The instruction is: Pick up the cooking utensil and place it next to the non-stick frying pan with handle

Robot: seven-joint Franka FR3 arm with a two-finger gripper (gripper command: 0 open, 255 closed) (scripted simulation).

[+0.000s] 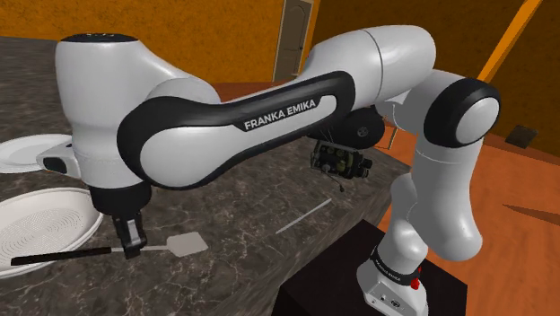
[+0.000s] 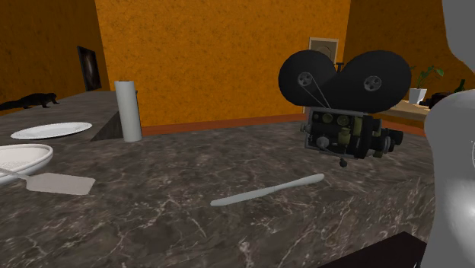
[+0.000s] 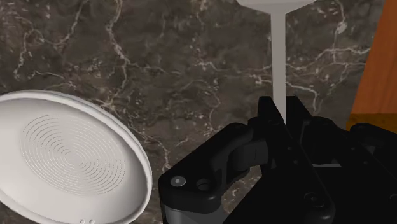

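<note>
The cooking utensil is a spatula (image 1: 188,243) with a flat grey blade, a thin pale shaft and a black handle (image 1: 63,256). My black gripper (image 1: 133,242) is shut on its shaft, pointing down just over the dark marble counter (image 1: 242,211). In the wrist view the fingers (image 3: 270,121) clasp the pale shaft (image 3: 278,57). The frying pan (image 1: 45,224) is drawn white with ringed grooves and sits just beside the gripper (image 3: 284,118), toward the shoulder view's left. The spatula blade (image 2: 61,183) lies level next to the pan (image 2: 23,156). I cannot tell whether the blade touches the counter.
A white plate (image 1: 31,153) lies beyond the pan. A grey roll (image 2: 128,111) stands upright further back. An old film camera (image 2: 342,99) stands on the counter, with a long grey knife-like piece (image 2: 266,190) in front of it. The counter's edge drops to an orange floor (image 1: 529,251).
</note>
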